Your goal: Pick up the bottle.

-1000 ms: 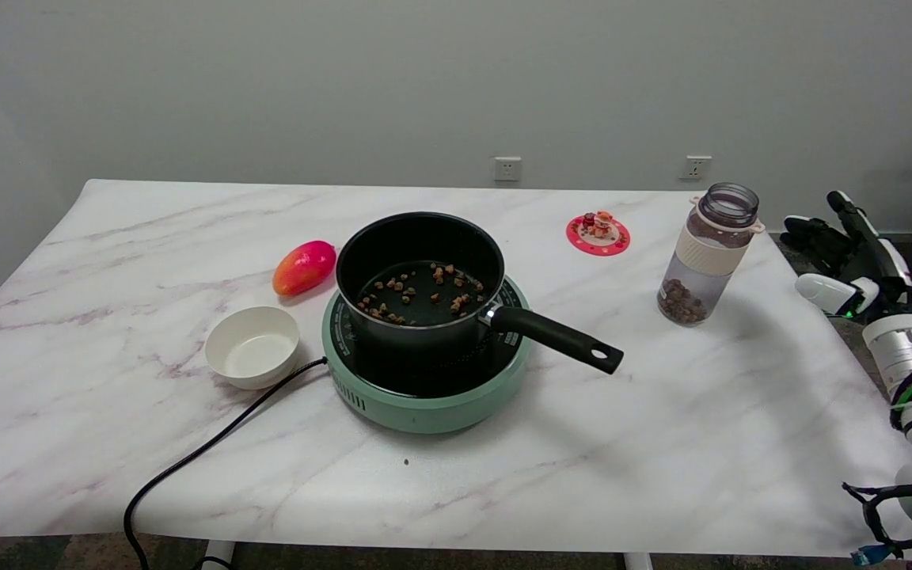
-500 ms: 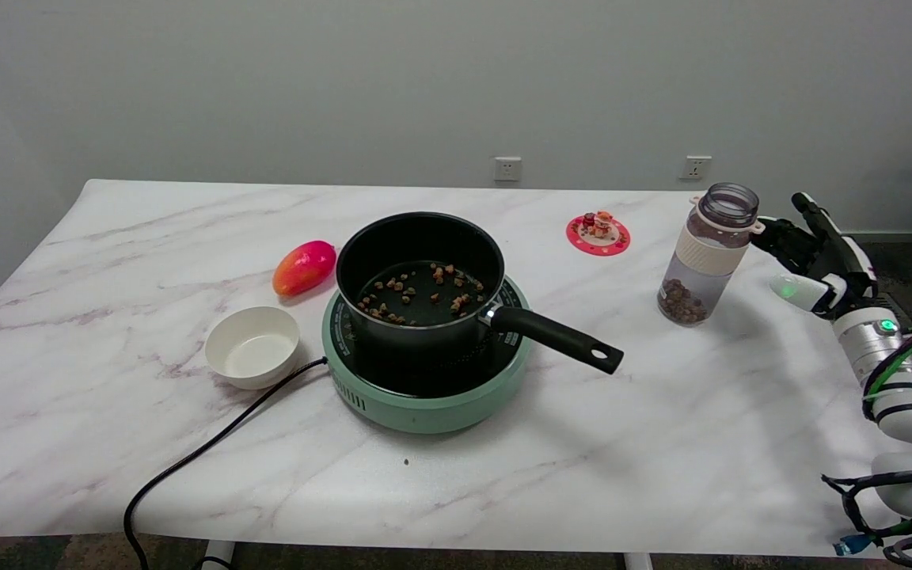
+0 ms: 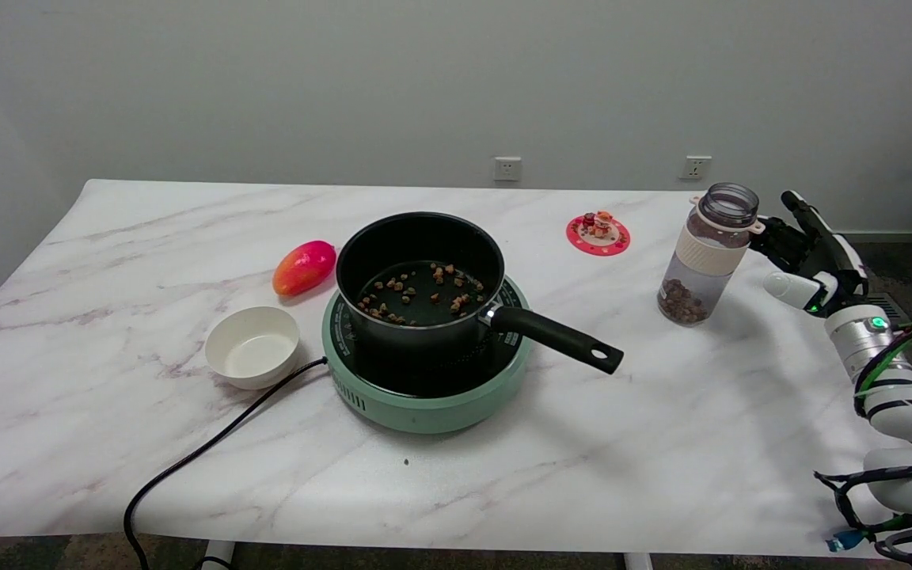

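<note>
Head view footage shows no brand, label or writing that can be read on any object. The right hand is held at the table's right edge, just beside the bottle, with its fingers spread apart and reaching toward the bottle's neck; nothing is gripped, and whether a fingertip touches the bottle's collar cannot be told. The bottle is stood upright and uncapped near the right end of the table; it is clear, banded with a cream sleeve, and a layer of brown pellets is seen at its bottom. A round red coaster carrying small figurines is placed to the bottle's left, toward the far edge. Nearer the middle, a black saucepan with scattered brown pieces inside is set on a mint-green induction cooker, its black handle pointed toward the right front. A black power cord is run from the cooker off the near-left edge. A white bowl is placed just left of the cooker, and a red-orange mango is laid behind it. The tabletop is finished in white marble pattern with grey-pink veins. A plain grey wall is seen behind, fitted with two white sockets.
</note>
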`<state>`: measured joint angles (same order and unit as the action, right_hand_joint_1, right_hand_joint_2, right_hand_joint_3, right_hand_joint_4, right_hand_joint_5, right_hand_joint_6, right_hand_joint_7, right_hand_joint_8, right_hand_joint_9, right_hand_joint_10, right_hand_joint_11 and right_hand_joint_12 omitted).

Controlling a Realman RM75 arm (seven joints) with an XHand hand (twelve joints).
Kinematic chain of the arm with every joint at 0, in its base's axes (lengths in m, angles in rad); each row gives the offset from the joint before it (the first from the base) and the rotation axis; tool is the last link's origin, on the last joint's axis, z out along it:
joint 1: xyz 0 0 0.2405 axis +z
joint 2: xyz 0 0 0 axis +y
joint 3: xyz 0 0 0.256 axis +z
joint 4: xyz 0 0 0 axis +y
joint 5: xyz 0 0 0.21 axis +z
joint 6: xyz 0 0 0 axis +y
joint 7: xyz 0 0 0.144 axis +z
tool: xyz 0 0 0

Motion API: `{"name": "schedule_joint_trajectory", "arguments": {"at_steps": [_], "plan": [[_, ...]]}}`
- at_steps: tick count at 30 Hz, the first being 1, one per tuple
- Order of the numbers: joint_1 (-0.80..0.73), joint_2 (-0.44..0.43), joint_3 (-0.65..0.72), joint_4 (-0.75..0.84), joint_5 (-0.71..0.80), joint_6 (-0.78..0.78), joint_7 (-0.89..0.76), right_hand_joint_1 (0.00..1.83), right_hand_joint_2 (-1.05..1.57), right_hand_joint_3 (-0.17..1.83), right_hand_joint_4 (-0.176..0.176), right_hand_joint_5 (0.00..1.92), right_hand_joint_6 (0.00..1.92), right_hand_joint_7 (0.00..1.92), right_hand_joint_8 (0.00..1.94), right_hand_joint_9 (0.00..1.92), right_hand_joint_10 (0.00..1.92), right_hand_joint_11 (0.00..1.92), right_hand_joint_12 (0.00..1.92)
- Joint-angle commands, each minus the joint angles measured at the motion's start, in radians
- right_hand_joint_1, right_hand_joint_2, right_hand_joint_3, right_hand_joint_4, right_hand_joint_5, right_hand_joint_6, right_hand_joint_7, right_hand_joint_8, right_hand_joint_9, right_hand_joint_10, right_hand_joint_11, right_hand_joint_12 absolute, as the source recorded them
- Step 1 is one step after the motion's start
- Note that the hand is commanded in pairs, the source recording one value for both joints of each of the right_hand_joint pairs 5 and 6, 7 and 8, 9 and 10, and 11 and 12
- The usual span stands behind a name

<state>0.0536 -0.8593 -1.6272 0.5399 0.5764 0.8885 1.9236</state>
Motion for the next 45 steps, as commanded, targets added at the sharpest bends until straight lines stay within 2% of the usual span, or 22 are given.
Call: {"name": "schedule_joint_trajectory", "arguments": {"at_steps": [1,12,32,45], "plan": [[0.023,-0.004,-0.015,-0.01,-0.035,0.006,0.003,1.29,-0.72,1.15,0.0,0.13,0.13,0.65,0.65,0.49,0.49,0.55,0.55],[0.057,-0.004,-0.05,-0.013,-0.068,-0.011,0.007,1.29,-0.72,1.17,0.0,0.13,0.13,0.65,0.65,0.49,0.49,0.54,0.54],[0.109,-0.056,-0.107,-0.012,-0.077,0.002,-0.008,1.29,-0.7,1.17,0.0,0.13,0.13,0.66,0.66,0.48,0.48,0.53,0.53],[0.13,-0.114,-0.095,-0.023,-0.067,0.044,-0.138,1.29,-0.66,1.14,0.0,0.16,0.16,0.69,0.69,0.5,0.5,0.55,0.55]]}}
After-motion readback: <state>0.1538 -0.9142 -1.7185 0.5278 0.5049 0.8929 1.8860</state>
